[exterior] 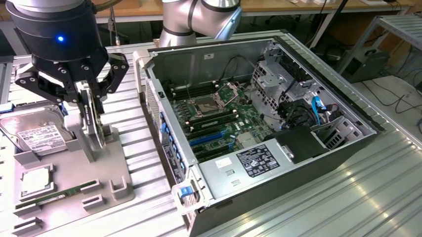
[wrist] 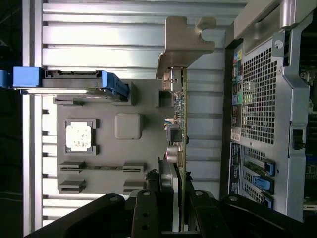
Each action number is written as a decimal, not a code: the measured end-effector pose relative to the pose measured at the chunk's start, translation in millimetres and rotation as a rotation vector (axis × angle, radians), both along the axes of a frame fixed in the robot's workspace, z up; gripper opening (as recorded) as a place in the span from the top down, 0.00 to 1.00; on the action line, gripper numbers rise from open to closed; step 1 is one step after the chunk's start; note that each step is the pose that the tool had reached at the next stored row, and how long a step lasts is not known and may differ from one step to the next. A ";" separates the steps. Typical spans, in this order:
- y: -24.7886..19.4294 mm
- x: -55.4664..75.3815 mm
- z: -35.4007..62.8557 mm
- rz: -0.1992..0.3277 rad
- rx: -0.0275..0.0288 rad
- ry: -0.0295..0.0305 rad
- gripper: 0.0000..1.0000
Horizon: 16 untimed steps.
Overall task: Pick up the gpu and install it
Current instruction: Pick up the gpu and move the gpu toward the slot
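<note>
Spanning the scene, a ribbed metal table (exterior: 369,190). Lying open on it toward the exterior view's right, a computer case (exterior: 188,64), board slots facing up. Just beside the case on the exterior view's left, a grey fixture tray (exterior: 122,170) with a hard drive (exterior: 36,133) at its far left corner. Hanging directly over the tray, the end effector (exterior: 92,111), clamped on the gpu (exterior: 99,133). Standing on edge directly below the end effector, long axis parallel to the case's perforated side, silver bracket (wrist: 185,39) at one end. A clear gap between card and case wall.

Perforated case wall (wrist: 257,99) stands beside the upright gpu (wrist: 181,116).
</note>
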State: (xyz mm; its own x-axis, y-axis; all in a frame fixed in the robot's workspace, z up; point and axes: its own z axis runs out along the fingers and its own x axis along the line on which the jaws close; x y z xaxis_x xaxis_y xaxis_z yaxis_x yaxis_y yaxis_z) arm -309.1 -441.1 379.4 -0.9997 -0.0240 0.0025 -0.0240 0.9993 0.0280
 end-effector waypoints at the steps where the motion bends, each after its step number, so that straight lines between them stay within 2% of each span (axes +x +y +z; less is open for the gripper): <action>1: 0.0 0.0 0.6 0.000 -0.0006 0.0000 0.72; 5: 0.0 0.0 5.0 0.000 -0.0037 0.0004 0.72; 16: 0.0 -0.1 27.2 0.000 -0.0038 0.0045 0.72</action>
